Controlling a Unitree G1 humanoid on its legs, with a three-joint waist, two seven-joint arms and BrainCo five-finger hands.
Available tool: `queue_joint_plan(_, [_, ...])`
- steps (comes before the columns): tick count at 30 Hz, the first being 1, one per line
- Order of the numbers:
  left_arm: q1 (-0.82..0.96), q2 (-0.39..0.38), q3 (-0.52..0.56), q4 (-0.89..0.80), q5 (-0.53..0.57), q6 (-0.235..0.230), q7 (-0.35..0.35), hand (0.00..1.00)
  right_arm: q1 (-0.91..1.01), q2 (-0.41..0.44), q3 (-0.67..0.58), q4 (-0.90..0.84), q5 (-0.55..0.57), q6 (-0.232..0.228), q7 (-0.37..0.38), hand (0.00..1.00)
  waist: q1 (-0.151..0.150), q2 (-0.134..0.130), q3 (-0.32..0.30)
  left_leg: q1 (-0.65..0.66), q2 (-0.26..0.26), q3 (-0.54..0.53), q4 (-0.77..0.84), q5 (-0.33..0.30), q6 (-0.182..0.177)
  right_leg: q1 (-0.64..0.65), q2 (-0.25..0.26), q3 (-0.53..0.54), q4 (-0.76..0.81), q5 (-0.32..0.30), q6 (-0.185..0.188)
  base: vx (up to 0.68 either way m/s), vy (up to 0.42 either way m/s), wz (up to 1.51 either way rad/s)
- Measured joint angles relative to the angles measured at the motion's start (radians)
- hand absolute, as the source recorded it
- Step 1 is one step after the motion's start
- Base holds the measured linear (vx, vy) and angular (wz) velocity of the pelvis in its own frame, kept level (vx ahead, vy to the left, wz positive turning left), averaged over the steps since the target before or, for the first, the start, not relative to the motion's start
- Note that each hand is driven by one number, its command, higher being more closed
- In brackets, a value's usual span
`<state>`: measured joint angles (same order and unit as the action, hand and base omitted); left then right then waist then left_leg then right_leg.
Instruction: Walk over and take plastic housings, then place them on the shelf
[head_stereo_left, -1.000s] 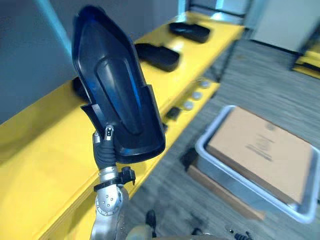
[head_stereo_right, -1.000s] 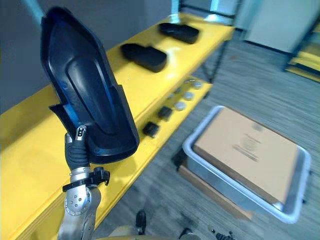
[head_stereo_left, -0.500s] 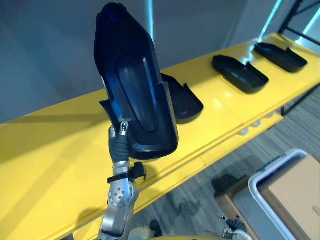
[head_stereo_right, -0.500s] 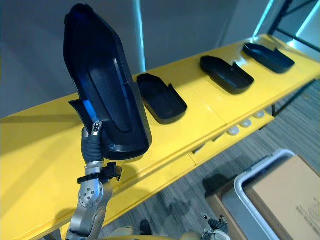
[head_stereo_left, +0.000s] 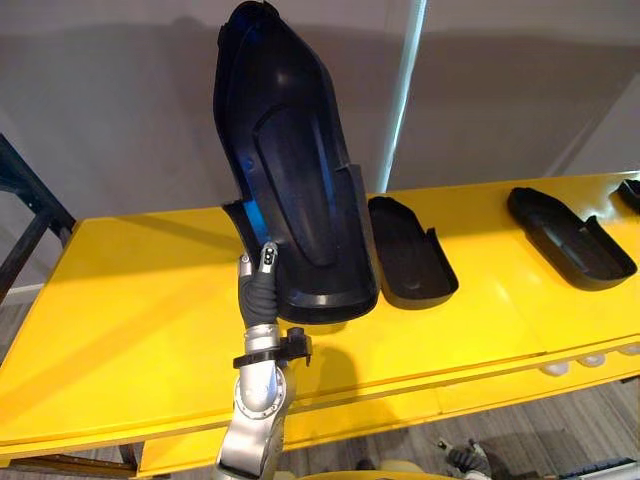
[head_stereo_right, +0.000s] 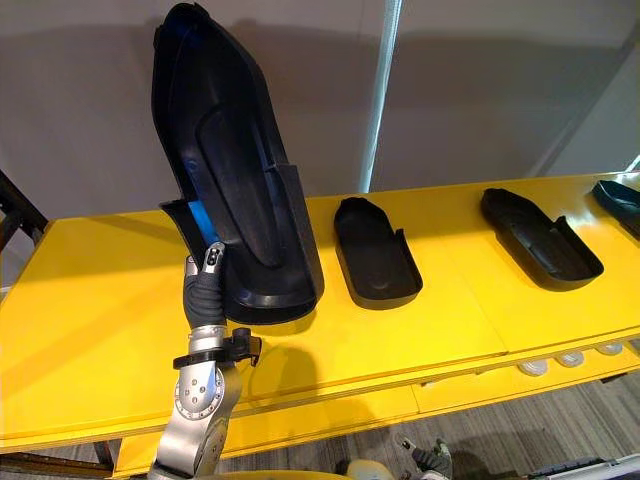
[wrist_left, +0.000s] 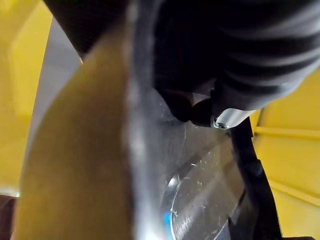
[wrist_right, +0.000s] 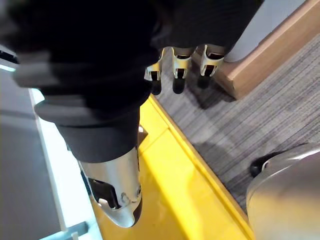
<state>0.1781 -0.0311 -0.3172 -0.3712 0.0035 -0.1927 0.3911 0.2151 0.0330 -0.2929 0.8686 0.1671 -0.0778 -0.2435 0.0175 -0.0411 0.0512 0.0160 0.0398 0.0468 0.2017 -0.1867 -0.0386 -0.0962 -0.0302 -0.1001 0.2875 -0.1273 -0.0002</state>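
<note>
My left hand (head_stereo_left: 258, 292) is shut on the lower edge of a large black plastic housing (head_stereo_left: 290, 180) and holds it upright, hollow side toward me, above the yellow shelf (head_stereo_left: 120, 300). In the right eye view the same left hand (head_stereo_right: 205, 290) grips the housing (head_stereo_right: 235, 180) near its wide end. Three more black housings lie flat on the shelf to the right: one close by (head_stereo_left: 410, 250), one farther along (head_stereo_left: 570, 240), and one at the far edge (head_stereo_right: 615, 195). My right hand (wrist_right: 175, 65) hangs with relaxed fingers, holding nothing, over grey carpet.
A grey wall with a pale vertical strip (head_stereo_left: 405, 90) rises behind the shelf. A dark metal frame (head_stereo_left: 25, 200) stands at the shelf's left end. Small white round parts (head_stereo_left: 590, 360) sit below its front edge at the right. A wooden board (wrist_right: 280, 45) lies on the carpet.
The camera has swung round to face the shelf squarely; the grey bin with the cardboard box has left the picture. The housing stays upright in my left hand.
</note>
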Motion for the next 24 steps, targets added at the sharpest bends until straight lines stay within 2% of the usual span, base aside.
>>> queue_joint_plan(1, [-0.002,0.001,-0.005,-0.001,0.0,0.0,0.001,1.0,0.008,-0.001,0.0,0.004,0.0,-0.002,-0.006,0.0,-0.004,-0.004,-0.002,-0.034,-0.012,-0.032,0.013,0.011,-0.008,-0.007,-0.02,-0.041,0.002,-0.001,0.001,-0.07,-0.001,0.87])
queue_joint_plan(3, [0.0,0.001,-0.001,-0.012,0.0,0.001,0.003,1.0,0.004,-0.003,-0.001,0.01,0.0,-0.002,-0.014,0.0,0.002,-0.007,-0.003,-0.07,-0.018,-0.025,0.016,0.023,0.001,-0.034,-0.039,-0.068,0.012,-0.002,0.003,-0.09,0.017,0.71])
queue_joint_plan(5, [0.002,0.001,0.023,-0.038,-0.001,0.0,0.005,1.0,-0.012,-0.002,0.023,0.01,0.0,0.0,-0.018,0.0,-0.003,-0.011,0.01,-0.112,0.064,0.162,0.086,-0.005,0.009,-0.055,-0.08,-0.12,0.031,-0.002,0.003,-0.13,0.059,0.74])
queue_joint_plan(6, [0.003,-0.002,0.024,-0.042,-0.001,0.0,0.005,1.0,-0.014,-0.006,0.027,0.01,0.0,0.0,-0.017,0.0,-0.001,-0.01,0.011,-0.113,0.091,0.193,0.11,-0.005,0.009,-0.056,-0.085,-0.123,0.035,-0.003,0.004,-0.12,0.117,0.48])
queue_joint_plan(7, [0.008,-0.008,0.029,-0.055,-0.004,0.0,0.005,1.0,-0.027,-0.012,0.035,0.008,-0.001,0.001,-0.017,0.0,-0.001,-0.007,0.011,-0.109,0.143,0.228,0.165,-0.014,0.023,-0.06,-0.1,-0.122,0.051,-0.004,0.012,-0.12,0.188,0.18])
queue_joint_plan(8, [0.011,-0.01,0.037,-0.068,-0.008,-0.003,0.004,1.0,-0.037,-0.014,0.036,0.004,-0.001,0.001,-0.018,0.0,-0.003,-0.009,0.011,-0.104,0.192,0.248,0.211,-0.019,0.031,-0.067,-0.122,-0.118,0.068,-0.011,0.03,-0.15,0.29,0.15])
queue_joint_plan(9, [0.012,-0.014,0.036,-0.069,-0.012,-0.009,0.002,1.0,-0.039,-0.018,0.036,0.004,-0.003,0.0,-0.017,0.0,-0.006,-0.009,0.011,-0.102,0.217,0.254,0.228,-0.019,0.031,-0.07,-0.135,-0.115,0.077,-0.016,0.036,-0.2,0.373,0.14])
queue_joint_plan(11, [0.017,-0.021,0.021,-0.071,-0.033,-0.019,0.003,1.0,-0.034,-0.03,0.036,0.011,-0.013,0.004,-0.019,0.0,-0.008,-0.005,0.008,-0.076,0.291,0.246,0.224,-0.023,0.025,-0.108,-0.182,-0.099,0.104,-0.026,0.091,-0.19,0.4,0.09])
queue_joint_plan(12, [0.017,-0.021,0.013,-0.07,-0.041,-0.019,0.003,1.0,-0.034,-0.037,0.035,0.01,-0.014,0.009,-0.019,0.0,-0.008,0.011,-0.001,-0.07,0.298,0.22,0.177,-0.047,-0.013,-0.129,-0.187,-0.092,0.108,-0.022,0.116,-0.14,0.492,0.0])
queue_joint_plan(13, [0.016,-0.015,0.014,-0.068,-0.044,-0.02,0.005,1.0,-0.033,-0.043,0.032,0.018,-0.015,0.012,-0.02,0.0,-0.008,0.014,-0.009,-0.071,0.28,0.204,0.148,-0.06,-0.15,-0.151,-0.204,-0.083,0.107,0.0,0.144,-0.1,0.579,-0.04])
queue_joint_plan(14, [0.018,0.005,0.021,-0.055,-0.056,-0.02,0.017,1.0,-0.028,-0.017,0.024,0.028,-0.011,0.017,-0.024,0.0,-0.015,-0.014,-0.009,-0.087,0.231,0.212,0.164,-0.073,-0.125,-0.143,-0.239,-0.065,0.055,0.04,0.155,-0.03,0.454,0.02])
queue_joint_plan(15, [0.018,0.01,0.024,-0.048,-0.065,-0.02,0.026,1.0,-0.028,-0.01,0.024,0.03,-0.012,0.017,-0.025,0.0,-0.02,-0.022,-0.012,-0.105,0.219,0.201,0.189,-0.074,-0.124,-0.126,-0.243,-0.062,0.014,0.077,0.151,0.0,0.402,0.16])
queue_joint_plan(16, [0.017,0.014,0.026,-0.043,-0.075,-0.02,0.028,1.0,-0.031,-0.005,0.027,0.046,-0.013,0.018,-0.025,0.0,-0.034,-0.037,-0.012,-0.138,0.208,0.193,0.25,-0.096,-0.102,-0.091,-0.251,-0.064,-0.065,0.149,0.162,-0.02,0.385,0.04])
queue_joint_plan(17, [0.016,0.019,0.025,-0.042,-0.074,-0.02,0.028,1.0,-0.031,-0.003,0.036,0.049,-0.014,0.018,-0.026,0.0,-0.031,-0.041,-0.01,-0.161,0.201,0.193,0.312,-0.121,-0.094,-0.07,-0.25,-0.064,-0.126,0.209,0.155,-0.05,0.38,-0.12])
queue_joint_plan(18, [0.015,0.024,0.025,-0.041,-0.075,-0.02,0.028,1.0,-0.033,-0.002,0.043,0.048,-0.018,0.017,-0.026,0.0,-0.031,-0.041,-0.01,-0.175,0.202,0.195,0.339,-0.129,-0.09,-0.067,-0.248,-0.063,-0.149,0.238,0.148,-0.09,0.347,-0.39])
queue_joint_plan(19, [0.011,0.035,0.025,-0.036,-0.074,-0.02,0.028,1.0,-0.036,-0.004,0.059,0.049,-0.021,0.016,-0.026,0.0,-0.028,-0.039,-0.009,-0.191,0.205,0.208,0.372,-0.141,-0.083,-0.071,-0.244,-0.058,-0.176,0.285,0.128,-0.13,0.29,-0.69])
queue_joint_plan(20, [0.001,0.053,0.025,-0.028,-0.073,-0.021,0.027,1.0,-0.05,-0.004,0.07,0.053,-0.023,0.017,-0.025,0.0,-0.015,-0.022,-0.008,-0.199,0.224,0.243,0.372,-0.168,-0.063,-0.09,-0.222,-0.063,-0.219,0.361,0.052,-0.2,0.276,-1.03])
queue_joint_plan(21, [-0.002,0.063,0.029,-0.024,-0.072,-0.023,0.027,1.0,-0.077,-0.01,0.075,0.064,-0.033,0.02,-0.023,0.0,-0.002,-0.014,-0.011,-0.2,0.243,0.303,0.35,-0.18,-0.042,-0.13,-0.204,-0.075,-0.188,0.343,0.014,-0.18,0.189,-1.06])
queue_joint_plan(22, [0.0,0.062,0.03,-0.017,-0.072,-0.024,0.027,1.0,-0.085,-0.01,0.075,0.064,-0.034,0.021,-0.024,0.0,-0.002,-0.014,-0.01,-0.196,0.241,0.323,0.338,-0.177,-0.036,-0.161,-0.193,-0.084,-0.087,0.272,0.043,-0.16,0.168,-0.89])
queue_joint_plan(23, [0.0,0.051,0.03,0.004,-0.071,-0.02,0.026,1.0,-0.087,-0.01,0.072,0.056,-0.034,0.019,-0.022,0.0,-0.007,-0.006,-0.004,-0.178,0.239,0.346,0.323,-0.172,-0.028,-0.182,-0.155,-0.077,0.083,0.125,0.098,-0.09,0.144,-0.75])
queue_joint_plan(24, [0.0,0.044,0.027,0.022,-0.07,-0.019,0.024,1.0,-0.085,-0.008,0.075,0.055,-0.032,0.018,-0.018,0.0,-0.004,-0.008,-0.005,-0.15,0.229,0.37,0.3,-0.162,-0.022,-0.18,-0.102,-0.028,0.176,0.005,0.108,-0.06,0.11,-0.61])
